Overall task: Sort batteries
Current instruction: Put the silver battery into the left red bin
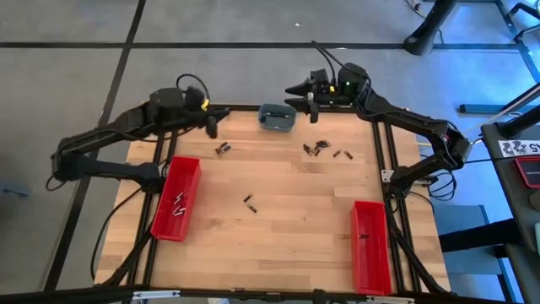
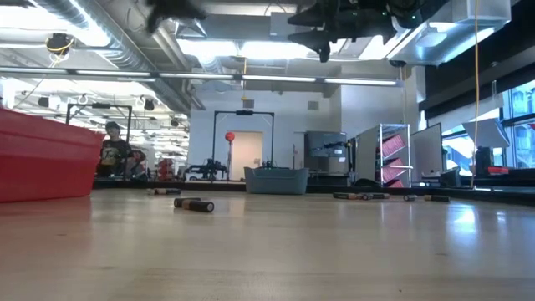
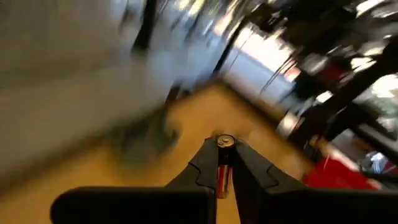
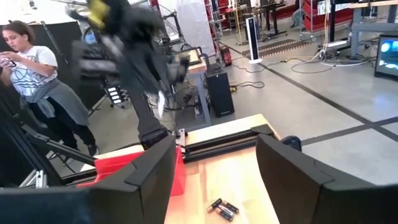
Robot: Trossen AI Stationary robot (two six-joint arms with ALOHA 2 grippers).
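While the high view takes in the whole table (image 1: 278,228), it shows the left gripper (image 1: 212,128) near the far left corner and the right gripper (image 1: 297,91) just past the far edge, beside the grey-blue dish (image 1: 276,117). Batteries (image 1: 319,149) lie scattered near the far edge, a pair (image 1: 250,203) sits mid-table with bare wood all round, and more rest in the left red bin (image 1: 176,198) and the right red bin (image 1: 369,244) along the side edges.

From table height, the low view shows a battery pair (image 2: 194,204) lying flat, the dish (image 2: 275,180) behind, and the arms overhead.

Only the left wrist view reveals that the left gripper (image 3: 225,163) is clenched on a single battery (image 3: 224,158), end-on between its fingers.

Looking past its own gripper, the right wrist view shows the right gripper (image 4: 214,171) released, fingers wide apart above a few batteries (image 4: 222,209), with a person (image 4: 37,81) standing beyond the table.
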